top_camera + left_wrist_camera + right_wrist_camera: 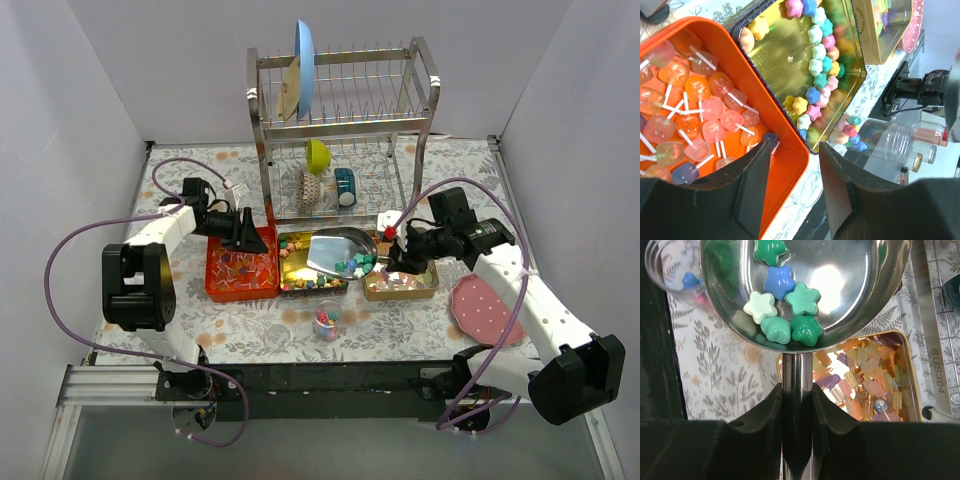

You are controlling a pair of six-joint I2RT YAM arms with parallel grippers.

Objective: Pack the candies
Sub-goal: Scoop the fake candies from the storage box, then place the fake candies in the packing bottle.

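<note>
right gripper [797,392] is clamped on the handle of the shiny steel scoop [850,285]. the star-shaped green and blue candies [782,310] sit in its bowl, ahead of the fingers. the small clear glass [667,265] lies off the bowl's left rim, probably lower. left gripper [795,165], fingers apart, waits at the orange lollipop tin [772,112].

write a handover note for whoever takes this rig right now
Left gripper: open, holding nothing, fingers astride the orange tray rim.
Right gripper: shut on the scoop handle; six star candies in its bowl.
Done: the glass holds a few candies.
Left: most lie in the middle gold tin. Empty the scoop into the glass, then scoop more.
</note>
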